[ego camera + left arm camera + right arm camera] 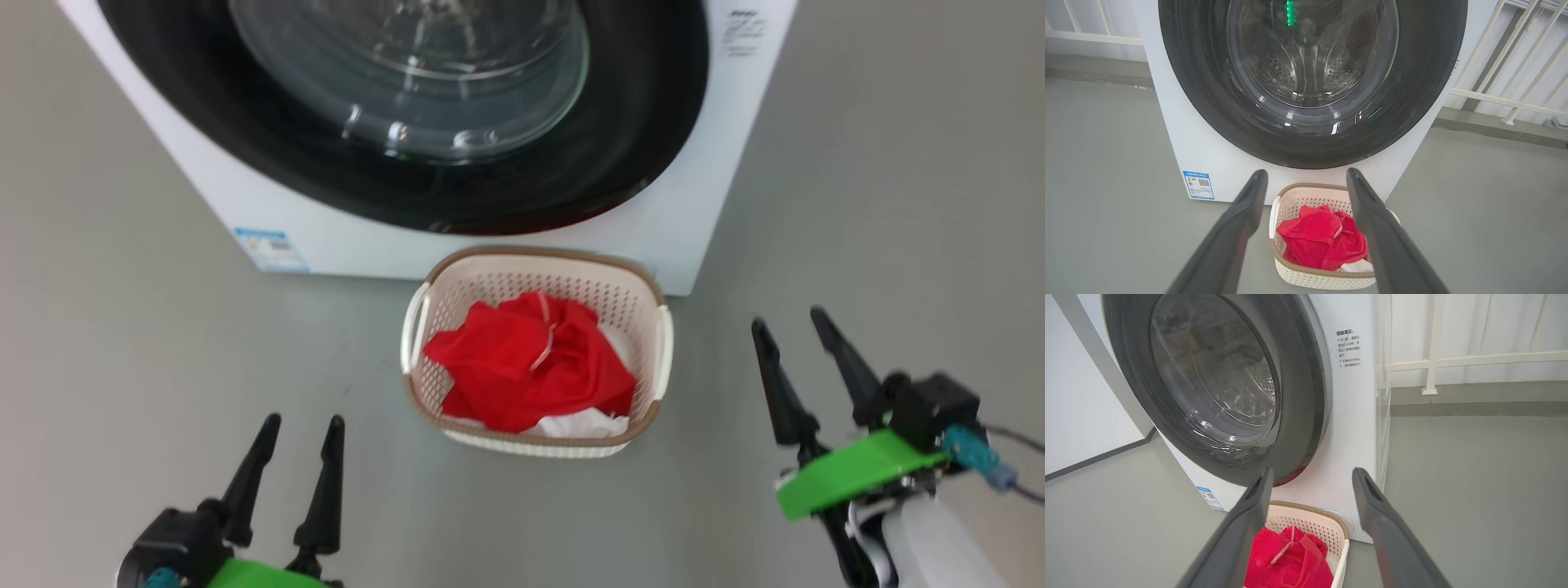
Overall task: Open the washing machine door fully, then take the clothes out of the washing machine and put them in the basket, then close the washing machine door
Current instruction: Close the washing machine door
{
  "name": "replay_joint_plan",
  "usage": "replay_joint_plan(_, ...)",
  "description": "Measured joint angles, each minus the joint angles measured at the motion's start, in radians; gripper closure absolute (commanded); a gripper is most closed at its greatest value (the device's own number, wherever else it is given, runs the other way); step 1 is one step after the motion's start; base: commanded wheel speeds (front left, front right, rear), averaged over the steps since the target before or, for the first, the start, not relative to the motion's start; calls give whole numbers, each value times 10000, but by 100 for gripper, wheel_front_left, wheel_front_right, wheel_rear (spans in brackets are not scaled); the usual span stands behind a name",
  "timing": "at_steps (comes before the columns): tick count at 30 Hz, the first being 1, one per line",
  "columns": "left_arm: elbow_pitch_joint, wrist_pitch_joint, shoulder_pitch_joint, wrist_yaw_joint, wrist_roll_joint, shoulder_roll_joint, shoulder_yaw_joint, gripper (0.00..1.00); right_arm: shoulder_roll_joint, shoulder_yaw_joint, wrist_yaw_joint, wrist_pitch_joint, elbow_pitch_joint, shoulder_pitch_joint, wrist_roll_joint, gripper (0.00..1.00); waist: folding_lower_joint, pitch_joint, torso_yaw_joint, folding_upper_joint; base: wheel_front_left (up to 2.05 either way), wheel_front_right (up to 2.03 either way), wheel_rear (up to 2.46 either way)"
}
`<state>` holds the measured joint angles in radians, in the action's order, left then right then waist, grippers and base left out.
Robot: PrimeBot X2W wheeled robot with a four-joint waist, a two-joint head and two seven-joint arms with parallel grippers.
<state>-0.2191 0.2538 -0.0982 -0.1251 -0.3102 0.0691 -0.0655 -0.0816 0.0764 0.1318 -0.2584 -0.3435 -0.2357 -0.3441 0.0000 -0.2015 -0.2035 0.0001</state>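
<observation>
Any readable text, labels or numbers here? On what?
Nothing can be quoted reliably.
Blue label, low on the washing machine front: QR code and print, too small.
Black notice, upper right of that front: Chinese lines, too small.
Clothes in the basket: no print showing.

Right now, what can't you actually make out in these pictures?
- Basket floor, head view: covered by the clothes.
- Blue label, head view: print too small and blurred.
- Washing machine top, left wrist view: cut off by the upper edge.
- Drum rear, left wrist view: glare on the washing machine door.
</observation>
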Motion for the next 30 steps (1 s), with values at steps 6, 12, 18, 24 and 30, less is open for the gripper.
replay_joint_plan(6,63,0,524,0,-4,201,113,0,151,-100,0,2,291,1146,-38,0,0,583,537,0,0,0,0)
replay_joint_plan(12,111,0,1054,0,-2,334,395,0,213,-416,0,2,520,2004,-90,0,0,1065,952,0,0,0,0)
replay_joint_plan(18,184,0,1440,0,-6,401,633,0,232,-679,0,2,725,2660,-69,0,0,1406,1403,0,0,0,0)
replay_joint_plan(24,242,0,1651,0,-36,418,832,0,221,-1016,0,2,861,3243,-69,0,0,1641,1727,0,0,0,0)
replay_joint_plan(30,313,0,1796,0,-35,420,980,0,219,-1187,0,2,965,3512,-69,0,0,1738,1966,0,0,0,0)
